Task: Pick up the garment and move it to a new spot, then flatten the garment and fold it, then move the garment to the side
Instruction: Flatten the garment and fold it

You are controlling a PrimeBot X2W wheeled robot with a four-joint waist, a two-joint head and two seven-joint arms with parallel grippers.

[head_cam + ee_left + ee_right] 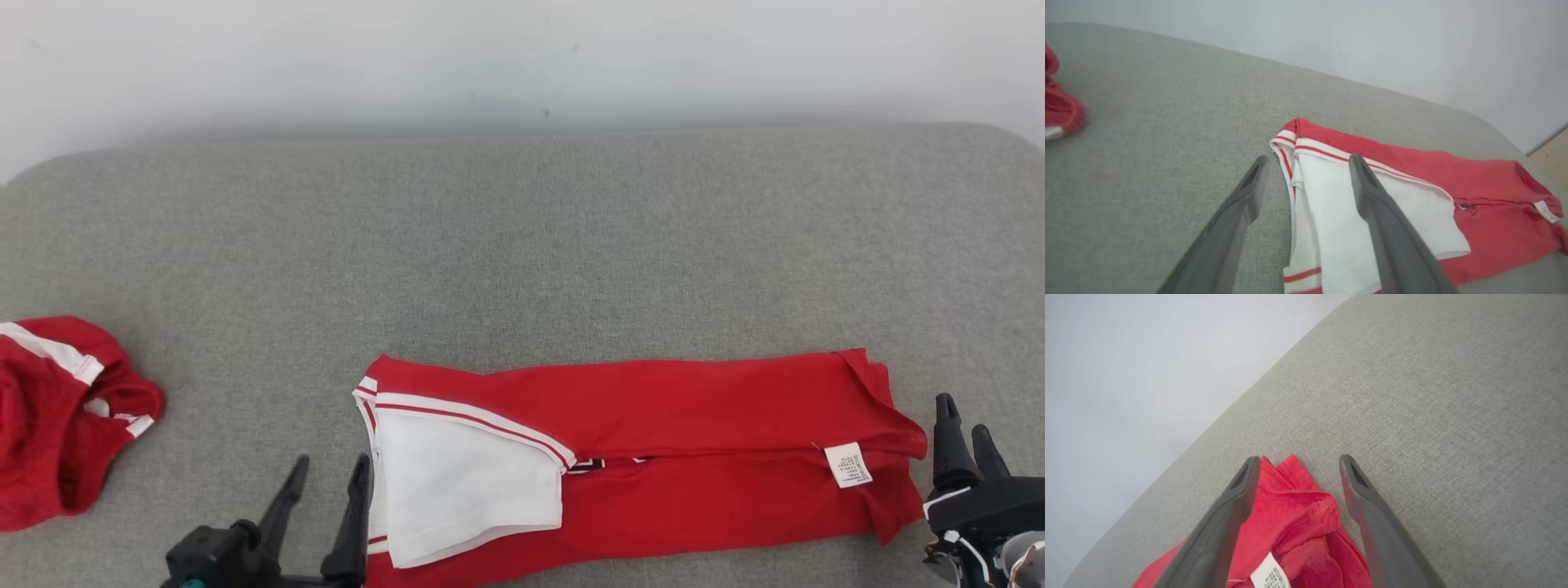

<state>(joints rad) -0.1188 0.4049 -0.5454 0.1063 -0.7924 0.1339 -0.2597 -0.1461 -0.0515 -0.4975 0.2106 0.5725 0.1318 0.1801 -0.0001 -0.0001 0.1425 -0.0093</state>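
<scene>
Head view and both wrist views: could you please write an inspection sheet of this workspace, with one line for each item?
surface: grey woven fabric, flat.
job's things: red garment folded into a long strip; white panel on top at its left end; care label near its right end.
clutter: crumpled red-and-white cloth at the far left.
end effectors: left end effector open, astride the strip's left edge; right end effector open at the strip's right end; neither grips the cloth.
cables: nothing seen on the surface.
surroundings: pale wall behind the surface.
</scene>
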